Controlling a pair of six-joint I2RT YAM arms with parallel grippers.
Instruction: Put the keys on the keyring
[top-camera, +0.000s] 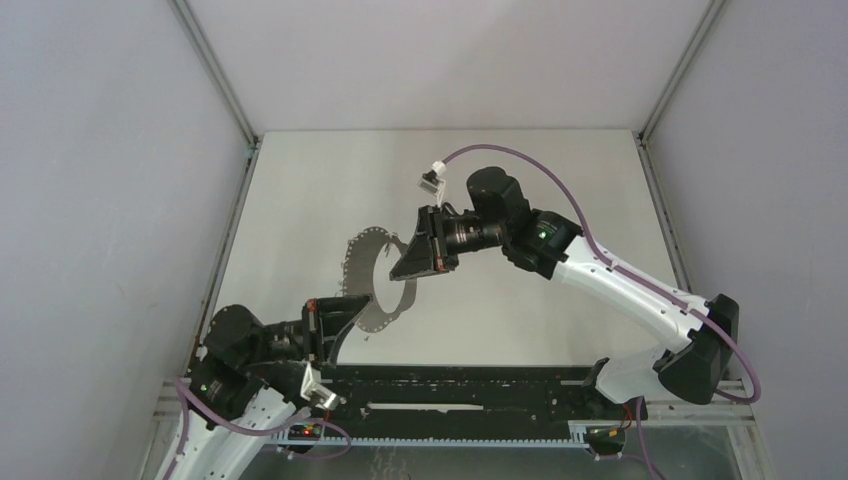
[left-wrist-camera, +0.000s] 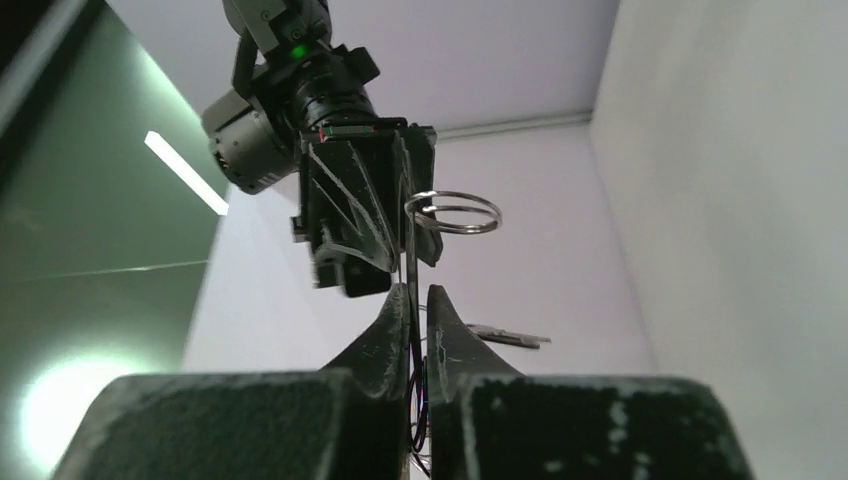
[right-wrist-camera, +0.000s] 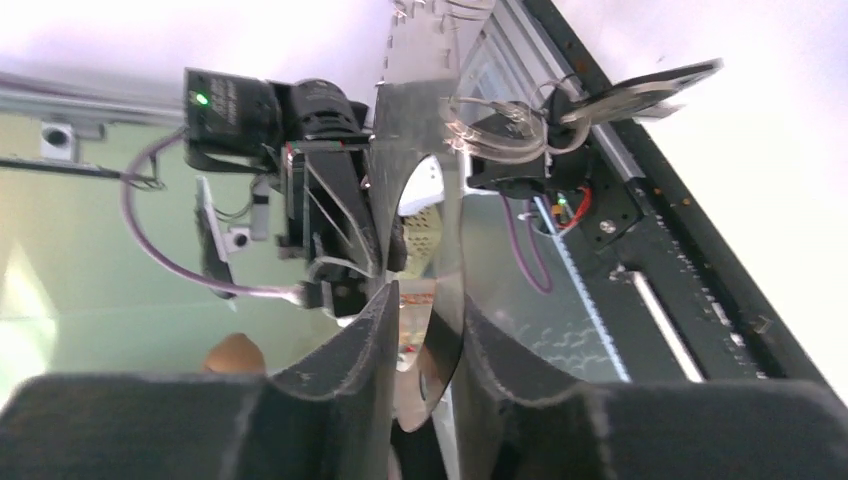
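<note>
Clamping keyring (top-camera: 352, 262) edge w/ L claw (left-wrist-camera: 418, 295).

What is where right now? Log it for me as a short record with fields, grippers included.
keyring: spans between both grippers
left gripper: shut on the keyring's near edge
right gripper: jaws slightly parted around the keyring's flat band
key: one in view, beside the small rings at the keyring's edge; threaded or not, cannot tell
</note>
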